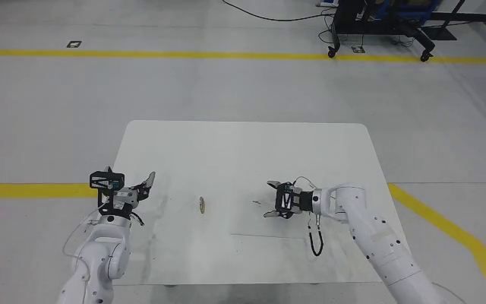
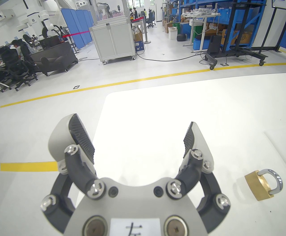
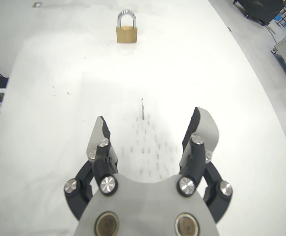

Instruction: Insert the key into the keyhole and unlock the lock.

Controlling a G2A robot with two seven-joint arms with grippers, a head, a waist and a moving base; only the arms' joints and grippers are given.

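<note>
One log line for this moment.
left gripper open, empty | right gripper open, facing key | key loose on table | padlock untouched

A robotics lab in a warehouse-like hall is indicated by blue storage racks at upper right, a framed enclosure at upper centre, and yellow floor lines.

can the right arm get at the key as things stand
Probably yes. The key lies on bare table just ahead of the right gripper, which is open, with nothing between them. The lock sits farther off, out of the way.
</note>
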